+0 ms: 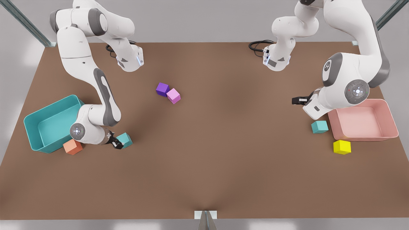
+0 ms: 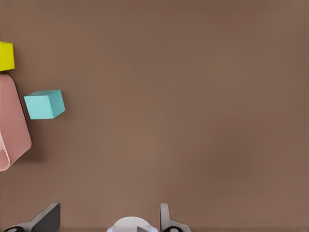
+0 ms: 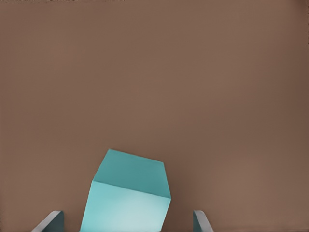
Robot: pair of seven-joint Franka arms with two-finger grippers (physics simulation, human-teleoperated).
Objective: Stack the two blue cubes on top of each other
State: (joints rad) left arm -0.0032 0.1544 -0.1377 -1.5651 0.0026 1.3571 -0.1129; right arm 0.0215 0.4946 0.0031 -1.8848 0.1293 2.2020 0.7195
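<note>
Nearest the desk's front edge, on the front view's left, the right gripper (image 1: 118,142) sits low at a teal cube (image 1: 125,140). The right wrist view shows that cube (image 3: 128,193) between the spread fingers (image 3: 49,221), with a gap on each side, so the jaws are open and not clamped; the cube is plain, matte and turned at an angle to the fingers. An orange cube (image 1: 73,146) lies just beside, touching the teal bin (image 1: 33,127) near the desk's left edge.

Toward the right edge, a yellow cube (image 1: 342,147) sits by the pink tray (image 1: 391,121), and the second teal cube (image 1: 319,126) rests flat just beside the tray's corner. The left gripper (image 1: 298,100) hangs above the desk near that cube, apart from it; its fingers (image 2: 46,218) stand wide open, holding nothing, with the cube (image 2: 44,104) off to one side.

Farther back, near the middle, a purple cube (image 1: 162,89) and a pink cube (image 1: 173,95) touch.
</note>
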